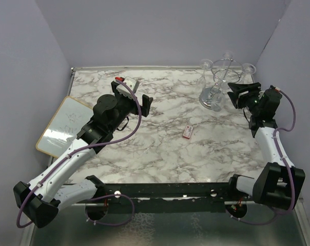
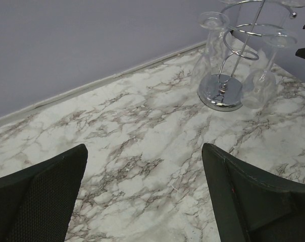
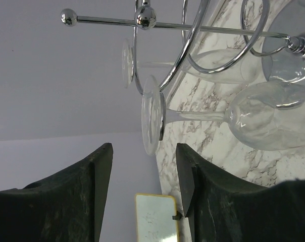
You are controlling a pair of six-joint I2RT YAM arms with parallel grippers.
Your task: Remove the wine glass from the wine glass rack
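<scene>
Right arm reaches from the near-right corner up along the table's right edge, elbow folded at the base, wrist turned left toward the wine glass rack (image 1: 212, 100). Right gripper (image 3: 143, 160) has fingers spread and holds nothing. In the right wrist view, the foot of the nearest wine glass (image 3: 266, 121) sits just ahead of the gap between the fingers. I can't tell whether there is contact.

That glass hangs upside down from the rack's wire ring, foot on top and bowl near the round base. More glasses hang on the other sides.

The rack stands in the far-right corner of the marble table (image 1: 165, 159), near the back wall and right wall. Room is tight there. The open side faces table centre.

Left arm stretches diagonally from the near-left corner to mid-table. Left gripper (image 2: 144, 151) is wide apart, empty, above bare marble, aimed at the rack and well apart from it.

A small pink-white block (image 1: 187, 132) lies mid-table between the arms. A whiteboard (image 1: 62, 125) sits at the left edge.
</scene>
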